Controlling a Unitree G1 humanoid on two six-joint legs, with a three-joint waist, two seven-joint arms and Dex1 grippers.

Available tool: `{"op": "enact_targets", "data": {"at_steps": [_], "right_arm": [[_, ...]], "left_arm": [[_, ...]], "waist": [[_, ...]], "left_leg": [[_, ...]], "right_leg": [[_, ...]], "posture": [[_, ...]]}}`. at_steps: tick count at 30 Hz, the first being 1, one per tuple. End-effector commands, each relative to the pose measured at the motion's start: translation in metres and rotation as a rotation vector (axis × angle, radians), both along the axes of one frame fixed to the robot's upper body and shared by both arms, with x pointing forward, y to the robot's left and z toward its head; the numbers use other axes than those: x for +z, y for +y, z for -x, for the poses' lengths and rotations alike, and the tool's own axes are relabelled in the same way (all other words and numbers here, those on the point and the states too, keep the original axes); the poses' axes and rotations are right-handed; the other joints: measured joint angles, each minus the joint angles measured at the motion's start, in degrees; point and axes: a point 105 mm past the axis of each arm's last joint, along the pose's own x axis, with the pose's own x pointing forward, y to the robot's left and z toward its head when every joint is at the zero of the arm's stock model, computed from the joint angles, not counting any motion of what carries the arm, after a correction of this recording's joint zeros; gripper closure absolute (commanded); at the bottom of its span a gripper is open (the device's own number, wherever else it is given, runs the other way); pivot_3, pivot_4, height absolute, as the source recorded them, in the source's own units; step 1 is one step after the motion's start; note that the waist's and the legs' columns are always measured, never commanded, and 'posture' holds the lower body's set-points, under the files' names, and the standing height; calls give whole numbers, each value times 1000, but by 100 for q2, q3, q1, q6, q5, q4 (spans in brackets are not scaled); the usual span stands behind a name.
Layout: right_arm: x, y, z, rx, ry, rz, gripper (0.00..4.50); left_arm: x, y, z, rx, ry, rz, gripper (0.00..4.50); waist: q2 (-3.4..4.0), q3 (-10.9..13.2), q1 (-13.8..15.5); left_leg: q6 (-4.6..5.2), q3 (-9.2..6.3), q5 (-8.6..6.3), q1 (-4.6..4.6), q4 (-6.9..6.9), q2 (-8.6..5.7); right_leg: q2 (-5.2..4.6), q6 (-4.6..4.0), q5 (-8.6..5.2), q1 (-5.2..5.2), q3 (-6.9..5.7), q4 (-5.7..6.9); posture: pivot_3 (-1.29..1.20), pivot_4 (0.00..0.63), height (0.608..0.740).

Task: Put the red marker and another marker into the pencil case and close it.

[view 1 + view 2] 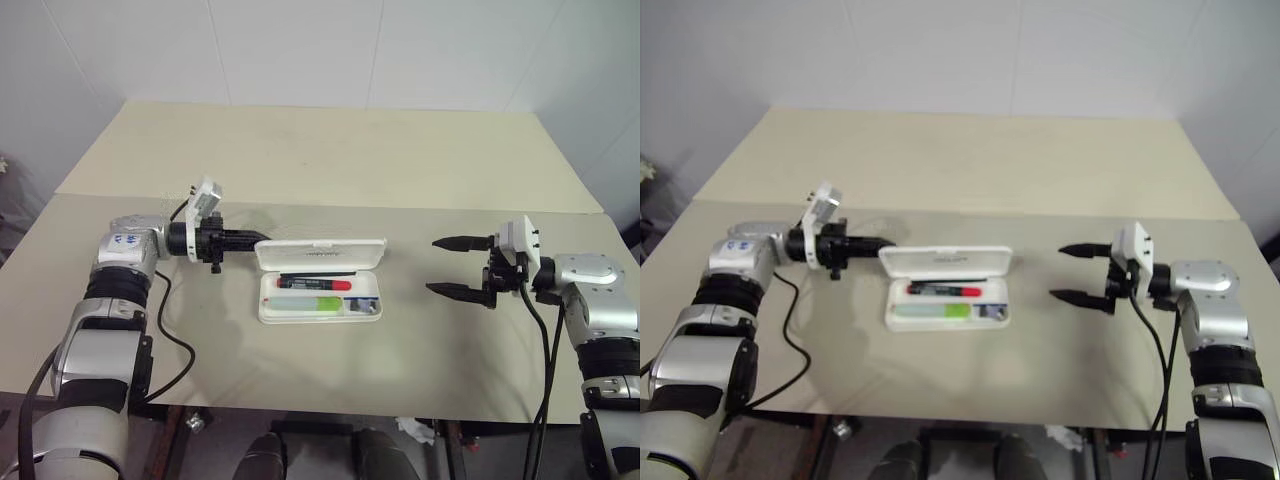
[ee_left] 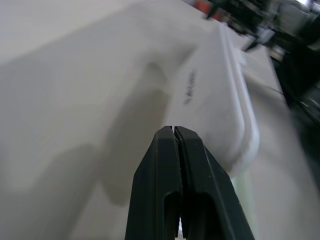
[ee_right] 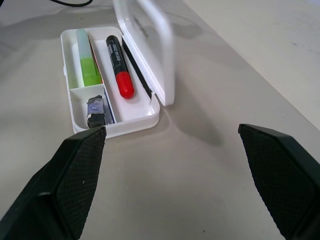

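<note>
White hard plastic, flat and round-cornered, the pencil case (image 1: 320, 283) lay open near the middle of the table (image 1: 400, 170), its hinged lid (image 1: 322, 253) standing up along the far edge with a small dark logo on its outer face. Both pens were already inside. The red marker (image 3: 118, 65), slim with a black barrel and a glossy red cap, lay in the long compartment nearest the lid. The lime-green marker (image 3: 86, 64), chunkier, with a paler, translucent-looking end, lay in the compartment beside it. A small dark object (image 3: 96, 111), too indistinct to name, sat in a short corner compartment.

So the loading part appeared done, and what remained was closing the lid, which was still raised.

The left gripper (image 1: 245, 240) had its two black fingers pressed together into one blunt wedge, pointing sideways just behind the lid's left end, seemingly placed to push it forward and down; whether it was touching the lid could not be made out. The right gripper (image 1: 458, 266) hung well apart from the case on its other side, its tapered, cross-hatched fingers spread wide and holding nothing.

The table was a smooth, matte beige surface with a seam running across it behind the case.
</note>
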Motion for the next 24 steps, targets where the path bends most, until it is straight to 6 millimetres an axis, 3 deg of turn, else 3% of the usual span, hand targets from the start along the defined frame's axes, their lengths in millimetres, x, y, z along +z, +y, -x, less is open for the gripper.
{"op": "enact_targets", "data": {"at_steps": [1, 8, 12, 15, 24], "right_arm": [[11, -7, 2, -2, -35, 0, 0], [19, -3, 8, 60, -28, -66, 0], [11, 4, 23, 142, 33, -69, 0], [22, 11, 25, 162, 38, -182, 0], [40, 21, 24, 189, 16, -289, 0]], "left_arm": [[-1, -3, 13, -98, 1, -83, 4458], [-16, -16, 29, -215, -36, -207, 4458], [-31, -23, 38, -284, -60, -306, 4458], [-38, -27, 42, -317, -74, -344, 4458], [-57, -25, 48, -376, -78, -441, 4458]], "waist": [[0, 0, -1], [0, 0, -21], [0, 0, -8], [1, 0, -13], [3, -1, 1]], "left_leg": [[0, -1, 0, 0, 0, 0], [0, -1, 0, 0, 0, 2], [0, -2, 0, 1, 0, 3], [1, -1, 0, 1, 0, 2], [1, -2, -1, 4, 2, 2]], "right_leg": [[0, 0, 0, 0, 0, 0], [0, 0, 0, 0, 2, 0], [-1, -1, 0, 0, 2, 0], [-1, -1, 0, 0, 4, 0], [-2, -1, 0, 3, 5, 1]], "posture": [[0, 150, 740], [0, 150, 740], [0, 150, 740], [0, 150, 740], [0, 150, 740]]}}
